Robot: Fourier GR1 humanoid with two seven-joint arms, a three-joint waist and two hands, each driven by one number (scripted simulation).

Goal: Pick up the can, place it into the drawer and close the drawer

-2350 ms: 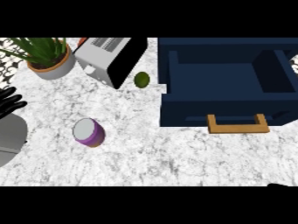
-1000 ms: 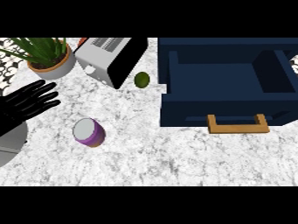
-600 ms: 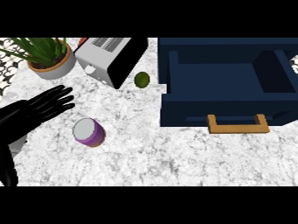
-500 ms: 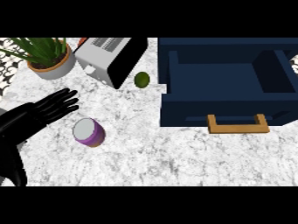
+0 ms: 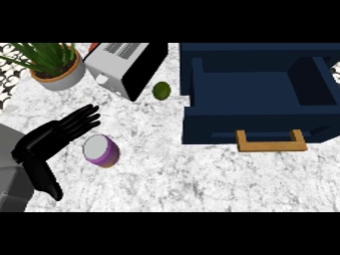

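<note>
A purple can (image 5: 101, 151) with a pale lid stands upright on the marble counter, left of centre. My left hand (image 5: 49, 140) is just left of it, fingers straight and spread, thumb pointing down toward the lower edge; it does not hold the can. The dark blue drawer (image 5: 266, 92) stands pulled open at the upper right, empty inside, with a tan handle (image 5: 271, 144) on its front. My right hand does not show.
A toaster (image 5: 124, 65) stands at the back, with a small green lime (image 5: 162, 90) beside it. A potted plant (image 5: 52, 63) sits at the back left. Bare marble counter (image 5: 202, 179) stretches in front of the drawer.
My left hand has come in from the left edge and moved right and down toward the can, with its fingers spread. The can and the drawer have not moved.
</note>
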